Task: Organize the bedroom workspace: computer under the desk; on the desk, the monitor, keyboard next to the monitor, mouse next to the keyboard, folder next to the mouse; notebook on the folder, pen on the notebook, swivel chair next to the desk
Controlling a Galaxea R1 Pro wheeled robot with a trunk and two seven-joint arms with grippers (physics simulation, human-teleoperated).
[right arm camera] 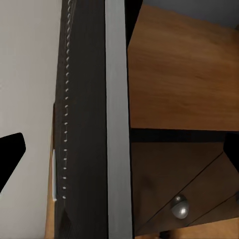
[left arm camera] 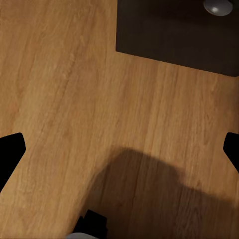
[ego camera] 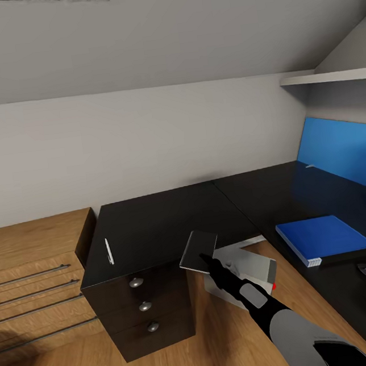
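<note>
Now we carry notebook clamped in right fingers, over bench front edge, bound for folder; left fingers apart.

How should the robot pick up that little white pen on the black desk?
Probably from straight above, pinching the pen across its thin middle. It lies flat on the desk near the left edge, pointing front to back, so the fingers should close from its left and right sides.
</note>
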